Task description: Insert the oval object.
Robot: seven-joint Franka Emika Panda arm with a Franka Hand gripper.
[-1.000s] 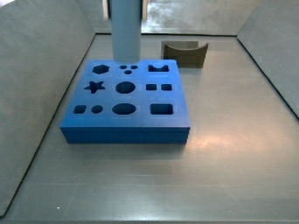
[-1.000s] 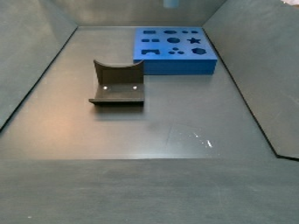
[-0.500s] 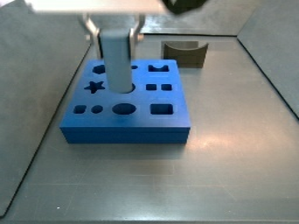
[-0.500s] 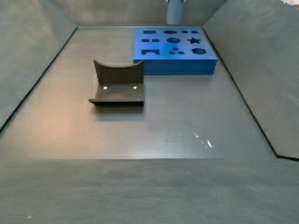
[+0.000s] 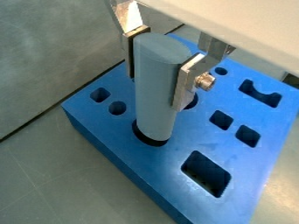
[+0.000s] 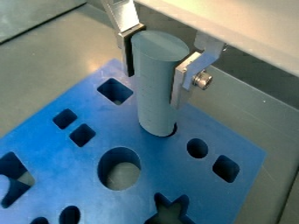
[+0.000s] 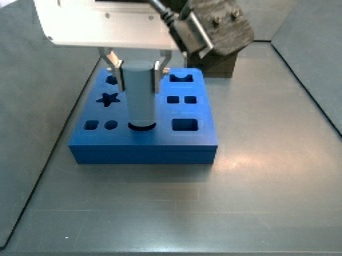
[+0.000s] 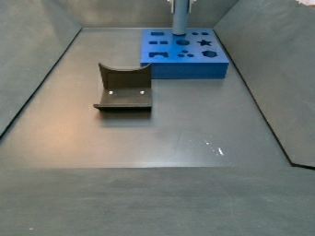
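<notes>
The oval object, a pale grey-blue peg (image 5: 156,96), stands upright between the silver fingers of my gripper (image 5: 160,59). The gripper is shut on its upper part in both wrist views (image 6: 159,59). The peg's lower end (image 6: 156,122) is just above a hole of the flat blue block (image 6: 52,162), and all of its length is above the block (image 5: 263,162). In a side view the peg (image 7: 139,95) stands at the block's (image 7: 147,148) near row, under the gripper (image 7: 139,68). In a side view the peg (image 8: 180,17) shows over the block (image 8: 185,64); the gripper's fingers show at the top edge.
The dark olive-brown fixture (image 8: 123,88) with a curved notch stands on the grey floor apart from the block; it is partly hidden behind the gripper body in a side view (image 7: 222,66). Grey walls (image 8: 50,37) close in the floor.
The gripper has come down with the peg and shifted toward the block's near row. The peg's lower end is now just above the hole.
</notes>
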